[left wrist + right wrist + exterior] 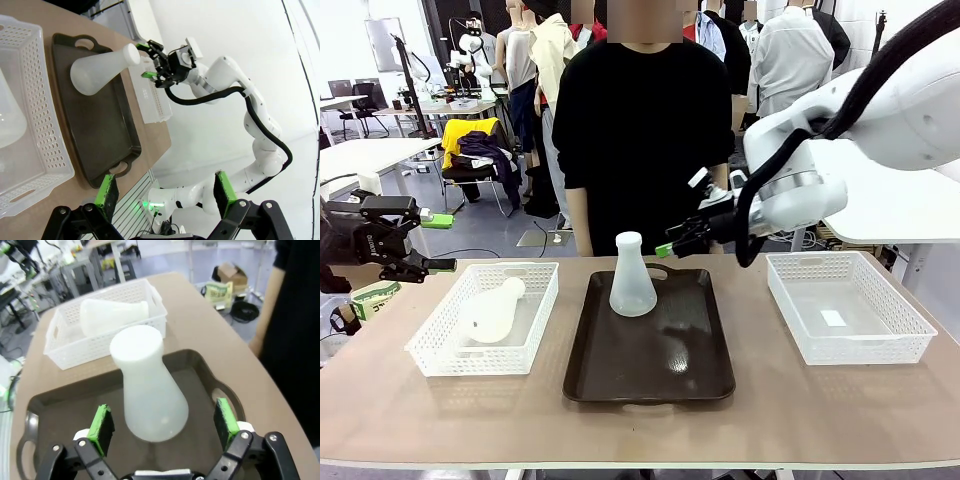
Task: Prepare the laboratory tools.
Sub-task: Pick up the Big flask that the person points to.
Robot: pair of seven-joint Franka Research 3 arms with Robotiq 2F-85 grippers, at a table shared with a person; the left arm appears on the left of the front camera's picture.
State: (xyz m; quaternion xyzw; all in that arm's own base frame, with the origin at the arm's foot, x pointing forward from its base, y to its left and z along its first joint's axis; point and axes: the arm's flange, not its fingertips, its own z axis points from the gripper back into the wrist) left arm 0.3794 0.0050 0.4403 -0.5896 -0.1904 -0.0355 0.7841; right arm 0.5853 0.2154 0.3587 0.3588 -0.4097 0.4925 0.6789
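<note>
One frosted-white conical flask [632, 278] stands upright at the far end of the dark brown tray [650, 370]. A second flask [492, 312] lies on its side in the left white basket [435, 350]. My right gripper [675, 240] hovers open just right of the upright flask's neck, not touching it. In the right wrist view its gripper [162, 422] frames the standing flask [150, 390], and the lying flask [112, 315] shows behind. My left gripper [438, 243] is open and empty beyond the table's left edge. In the left wrist view that gripper [165, 192] points past the tray toward the right arm.
A white mesh basket [850, 305] with nothing in it sits at the right of the table. A person in black [640, 130] stands at the far side behind the tray. Bare tabletop runs along the near edge.
</note>
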